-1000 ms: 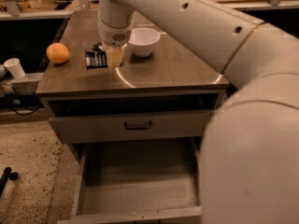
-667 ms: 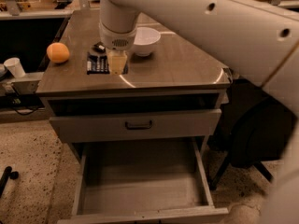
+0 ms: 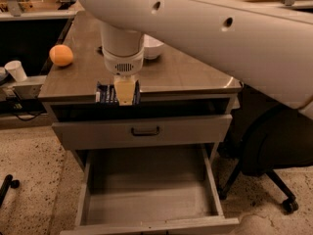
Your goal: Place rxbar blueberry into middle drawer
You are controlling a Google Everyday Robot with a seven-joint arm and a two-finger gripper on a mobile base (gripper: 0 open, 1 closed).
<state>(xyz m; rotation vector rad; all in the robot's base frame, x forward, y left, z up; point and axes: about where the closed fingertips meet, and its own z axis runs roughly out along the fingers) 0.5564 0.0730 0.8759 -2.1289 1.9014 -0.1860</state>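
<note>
1. Your gripper [image 3: 125, 93] hangs at the front edge of the cabinet top [image 3: 186, 75], clamped on the rxbar blueberry [image 3: 105, 94], whose dark blue wrapper shows on either side of it.
2. The pick-up looks done. The bar seems to be off the surface, right at the lip, above the pulled-out drawer front with the dark handle [image 3: 145, 130].
3. The middle drawer [image 3: 146, 202] stands pulled open below, and the bar is not yet in the one above it.
4. What is left for you, I judge, is to lower the bar into the top drawer just under the lip, release it, then withdraw.
5. The orange [image 3: 61, 55] and white bowl [image 3: 152, 48] sit further back, well apart from that path.
</note>
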